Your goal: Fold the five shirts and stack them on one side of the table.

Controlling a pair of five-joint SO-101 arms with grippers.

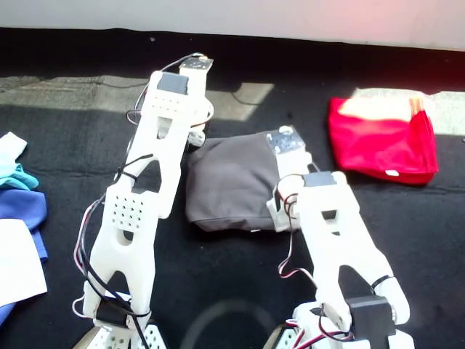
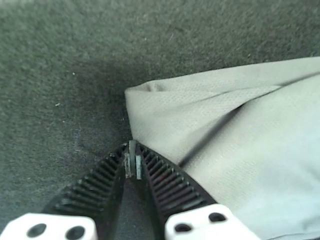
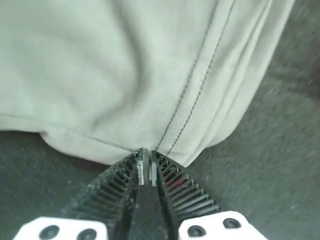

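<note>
Black tabletop (image 1: pixel 218 283) was piled w/ unfolded shirts (image 1: pixel 18 211) at left. Grey shirt (image 1: pixel 232 182), centre, was clenched by left gripper (image 2: pixel 132 160) at far-left corner & right gripper (image 3: pixel 146 167) at near-right hem. Level, taut carry twd red shirt (image 1: pixel 381 138), far right, was advised.

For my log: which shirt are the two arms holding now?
The grey shirt in the middle: both arms' jaws are shut on its edges. The red shirt and the pile at left lie apart.

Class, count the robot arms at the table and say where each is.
2. The left arm is at the grey shirt's left edge; the right arm is at its right edge.
</note>
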